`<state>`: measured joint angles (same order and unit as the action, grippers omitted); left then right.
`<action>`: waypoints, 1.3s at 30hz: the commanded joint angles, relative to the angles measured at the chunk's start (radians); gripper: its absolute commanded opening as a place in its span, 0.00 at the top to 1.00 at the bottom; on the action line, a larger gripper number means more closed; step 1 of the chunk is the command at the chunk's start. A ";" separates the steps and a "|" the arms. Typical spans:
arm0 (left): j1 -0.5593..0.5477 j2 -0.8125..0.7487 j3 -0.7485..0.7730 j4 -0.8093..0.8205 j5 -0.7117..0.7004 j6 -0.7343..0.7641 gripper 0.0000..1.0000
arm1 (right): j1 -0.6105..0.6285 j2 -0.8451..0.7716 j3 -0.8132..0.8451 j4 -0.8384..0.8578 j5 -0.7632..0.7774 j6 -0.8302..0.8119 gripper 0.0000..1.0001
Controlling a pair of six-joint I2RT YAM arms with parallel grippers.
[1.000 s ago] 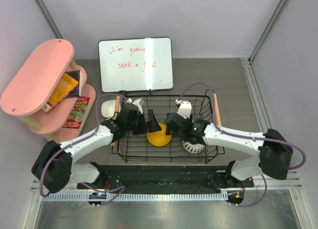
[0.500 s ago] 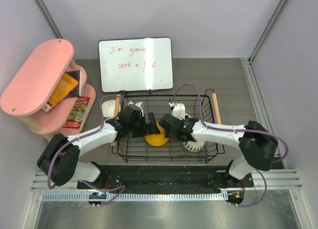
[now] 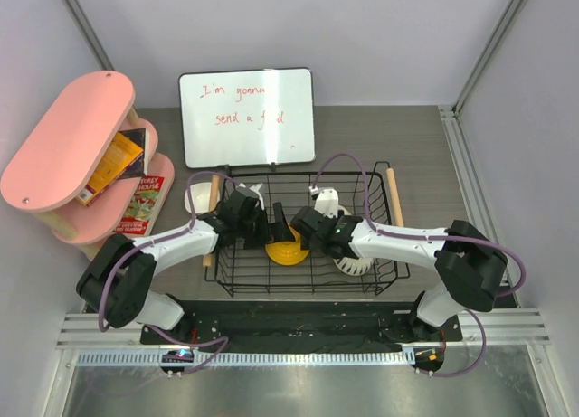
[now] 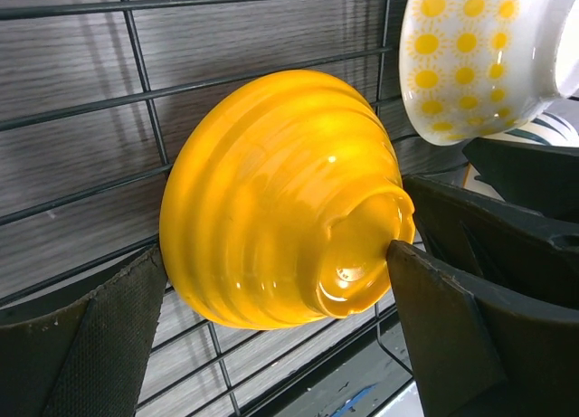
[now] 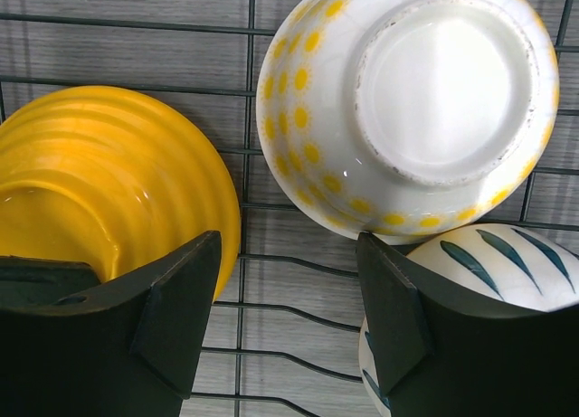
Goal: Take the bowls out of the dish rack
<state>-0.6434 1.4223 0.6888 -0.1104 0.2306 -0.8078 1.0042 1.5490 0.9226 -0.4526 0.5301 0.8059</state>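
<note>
The black wire dish rack sits mid-table. Inside it an orange-yellow ribbed bowl lies tilted, foot toward me. My left gripper is open and straddles this bowl, its right fingertip touching the foot. My right gripper is open over bare rack wires, between the yellow bowl and a teal-striped white bowl. A white bowl with yellow dots leans bottom-up just beyond. From above, the left gripper and right gripper nearly meet over the yellow bowl.
A white bowl stands on the table just left of the rack's wooden handle. A whiteboard leans behind the rack. A pink oval shelf with books fills the left side.
The right arm dipped and turned slightly inside the rack beside the yellow bowl. The left gripper edged slightly further in around that bowl. Both jaws stayed open.
</note>
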 commanded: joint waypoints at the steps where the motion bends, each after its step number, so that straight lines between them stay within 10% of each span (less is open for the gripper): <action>1: -0.015 0.030 -0.041 0.153 0.128 -0.008 0.03 | 0.002 0.028 -0.037 0.098 -0.074 0.010 0.30; 9: -0.016 0.021 -0.051 0.212 0.193 -0.028 0.12 | 0.004 0.051 -0.034 0.114 -0.111 0.013 0.31; 28: -0.016 -0.003 -0.121 0.459 0.314 -0.165 1.00 | 0.002 0.022 -0.087 0.152 -0.130 0.059 0.30; 39: -0.016 0.020 -0.138 0.612 0.401 -0.241 1.00 | 0.002 0.019 -0.085 0.157 -0.128 0.067 0.30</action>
<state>-0.6292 1.3911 0.6315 -0.0006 0.2573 -0.8688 0.9955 1.5261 0.8547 -0.4065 0.5262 0.8181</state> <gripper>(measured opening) 0.800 0.688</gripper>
